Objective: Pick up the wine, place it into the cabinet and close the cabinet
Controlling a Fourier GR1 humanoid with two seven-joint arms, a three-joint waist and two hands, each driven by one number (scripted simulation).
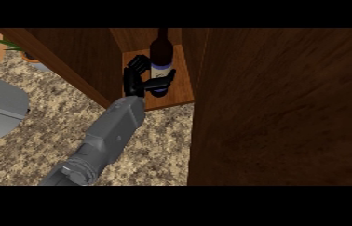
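The wine bottle (160, 57) stands upright on the wooden floor of the cabinet (180, 81), at about 12 o'clock from the middle of my view, with its dark neck pointing toward the back. Its base seems to rest on the shelf, near its middle, but I cannot confirm the contact from here.

My left hand (139, 78) is just at 8 o'clock of the bottle. The fingers are curved around the lower part of the bottle, and the thumb comes across the lower part of the pale label, so I judge that the hand holds the bottle. The forearm goes from there down to 7 o'clock, over the speckled counter (158, 146).

I judge that the placing is almost done and the release is the step now. To do it well, I would first let the bottle stand by its own weight, then open the fingers slowly and draw the hand straight back toward 7 o'clock, not sideways, because a side move could tip the bottle.

The big brown panel at 3 o'clock is the cabinet door (268, 109), open and close to the camera. It must swing shut afterwards, so the forearm should be fully out first.

My right hand is not visible. At 10 o'clock there is a potted plant (17, 48), and at 9 o'clock a grey round object (10, 106), both well apart from the work.
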